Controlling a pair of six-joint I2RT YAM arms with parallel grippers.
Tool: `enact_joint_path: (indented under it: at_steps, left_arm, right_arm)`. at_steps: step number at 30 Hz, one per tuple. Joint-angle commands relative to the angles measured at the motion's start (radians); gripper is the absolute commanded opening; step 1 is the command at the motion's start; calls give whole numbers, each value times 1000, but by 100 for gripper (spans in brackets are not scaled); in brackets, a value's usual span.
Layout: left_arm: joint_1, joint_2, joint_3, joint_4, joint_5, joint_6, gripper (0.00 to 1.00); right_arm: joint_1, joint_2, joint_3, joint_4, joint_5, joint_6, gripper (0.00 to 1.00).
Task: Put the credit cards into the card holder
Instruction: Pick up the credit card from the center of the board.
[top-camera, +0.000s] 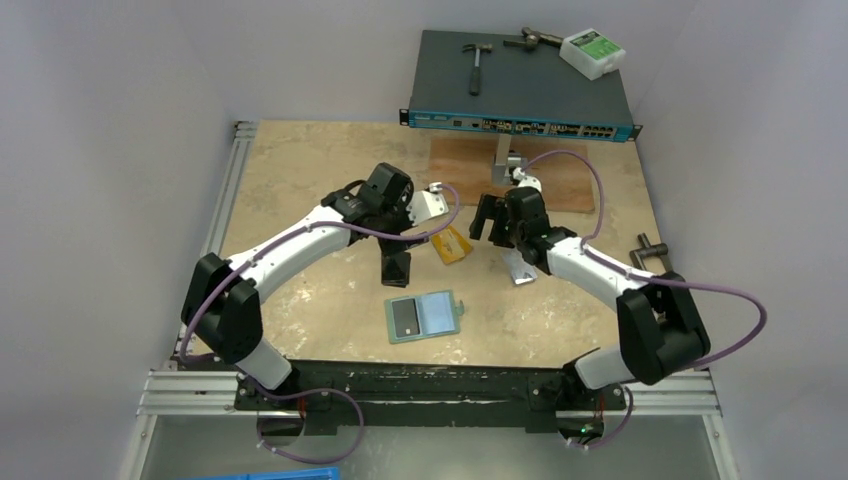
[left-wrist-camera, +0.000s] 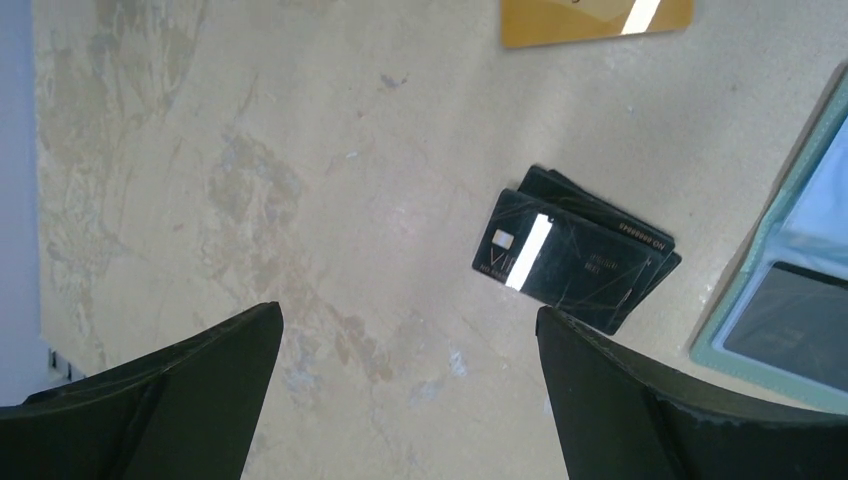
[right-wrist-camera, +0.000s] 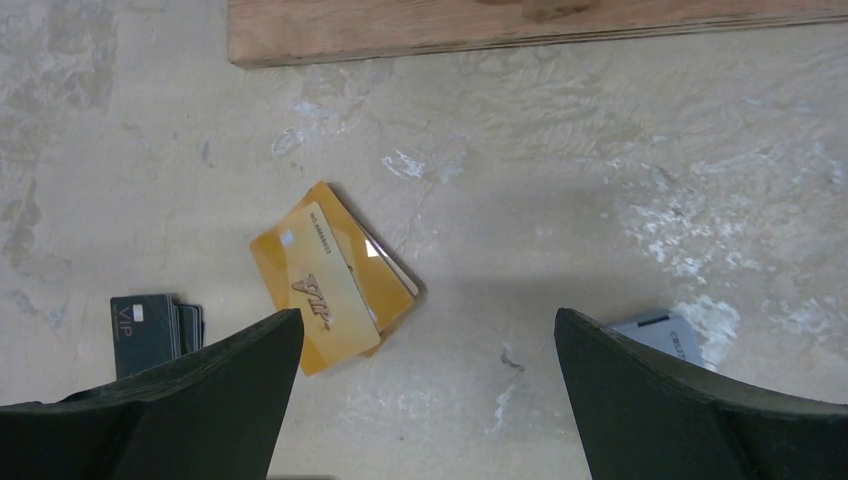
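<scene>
1. The left tool (left-wrist-camera: 408, 318) hangs over the table (left-wrist-camera: 200, 150). Its two fingers are spread wide and it is released, with nothing between them.
2. Just ahead of it lies one fanned stack of black cards (left-wrist-camera: 575, 262), flat on the table. Three edges can be counted, and the top card faces up.
3. One card holder (top-camera: 440, 312) lies open and flat toward the near middle of the table, pale lining up. One dark rectangle (top-camera: 405, 316) shows in its left half; whether it is a card I cannot tell.
4. One overlapped stack of gold cards (right-wrist-camera: 330, 280) lies beyond the holder, apart from it. At least two are there, but the exact count is unclear.
5. The right tool (right-wrist-camera: 428, 318) is likewise released, its fingers wide apart over bare table.
6. One grey card (right-wrist-camera: 660, 338) lies just beside the right tool's right finger, partly hidden by it.
7. One wooden board (right-wrist-camera: 520, 25) lies farther back.
</scene>
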Motion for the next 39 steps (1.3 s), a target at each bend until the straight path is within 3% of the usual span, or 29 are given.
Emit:
enact_joint_path:
  at_steps: [1,12,19,27,39]
  left_arm:
    - [2,16,2,110,94,-12,100]
    - [-56,60,-136,371,42,119,100]
    - [-66,138,-129,454,41,165,100]
    - [-66,139,-146,458,68,175,100]
    - [-44,125,-113,373,75,181,100]
  right_arm:
    - [-4,72,62,130,-72,-25,99]
    - [-1,319,138,255,-130,-20,96]
    - [-1,402,163,323,-209,5,91]
    - [48,399,100,373,-231,45,88]
    - [96,280,-67,444,-140,141,85]
